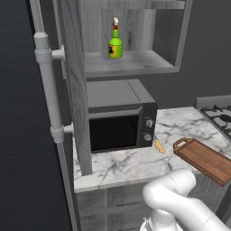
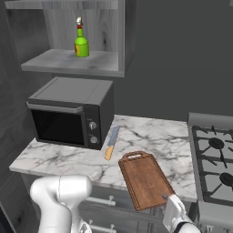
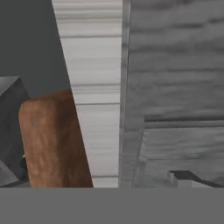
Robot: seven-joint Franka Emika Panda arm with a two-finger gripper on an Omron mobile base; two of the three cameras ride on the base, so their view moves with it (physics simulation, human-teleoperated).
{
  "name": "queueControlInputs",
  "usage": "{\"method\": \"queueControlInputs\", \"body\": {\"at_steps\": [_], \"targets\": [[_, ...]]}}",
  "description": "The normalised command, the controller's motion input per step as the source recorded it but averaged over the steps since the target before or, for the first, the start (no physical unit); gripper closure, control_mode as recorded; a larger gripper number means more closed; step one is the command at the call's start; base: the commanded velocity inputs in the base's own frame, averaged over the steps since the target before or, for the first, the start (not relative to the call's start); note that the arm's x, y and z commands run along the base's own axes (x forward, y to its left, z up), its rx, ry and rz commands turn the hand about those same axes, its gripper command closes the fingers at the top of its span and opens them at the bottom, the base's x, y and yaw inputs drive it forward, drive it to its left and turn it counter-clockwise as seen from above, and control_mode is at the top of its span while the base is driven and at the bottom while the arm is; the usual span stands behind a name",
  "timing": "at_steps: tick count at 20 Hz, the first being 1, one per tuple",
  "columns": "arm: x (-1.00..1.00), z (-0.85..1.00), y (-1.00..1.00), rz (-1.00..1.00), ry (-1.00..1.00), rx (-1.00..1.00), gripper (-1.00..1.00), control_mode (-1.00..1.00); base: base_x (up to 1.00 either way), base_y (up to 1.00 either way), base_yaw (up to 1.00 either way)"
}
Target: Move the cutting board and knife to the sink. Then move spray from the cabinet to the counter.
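So, status at this frame.
step: first leg, judged not started. cutting board (image 2: 144, 180) and knife (image 2: 111, 143) both lie on the counter (image 2: 54, 157); neither is at a sink.
cutting board: flat, near edge overhangs the counter front, handle toward the back wall. Stove (image 2: 214, 159) sits at its 3 o'clock.
knife: at the board's 11 o'clock, just beside it, not touching; lies near the microwave (image 2: 70, 113) front corner, yellow handle toward the counter front.
spray (image 2: 81, 42): upright on the open shelf of the cabinet (image 2: 73, 63), at 12 o'clock above the microwave. Untouched.
gripper (image 2: 175, 214): at board level, fingers above and below the board's overhanging end. Jaws spread fully, holding nothing.
hand view: board underside (image 3: 52, 144) close at 9 o'clock, drawer fronts (image 3: 175, 87) ahead.
next move, my read: hand already straddles the overhanging edge, so pinch. Thin flat board, so grip must be square or it pivots.
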Motion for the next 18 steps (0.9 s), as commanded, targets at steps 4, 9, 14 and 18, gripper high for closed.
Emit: {"method": "queueControlInputs", "body": {"at_steps": [4, 9, 14, 18], "targets": [[0.09, 0.00, 0.03, -0.11, 0.00, -0.04, -1.00, -1.00, 0.00, 0.00, 0.00], [0.10, 0.00, 0.04, -0.11, 0.00, -0.03, -1.00, -1.00, 0.00, 0.00, 0.00], [0.09, 0.00, 0.01, -0.10, 0.00, 0.00, -1.00, -1.00, 0.00, 0.00, 0.00], [0.04, 0.00, 0.00, -0.08, 0.00, 0.00, 1.00, -1.00, 0.00, 0.00, 0.00]]}}
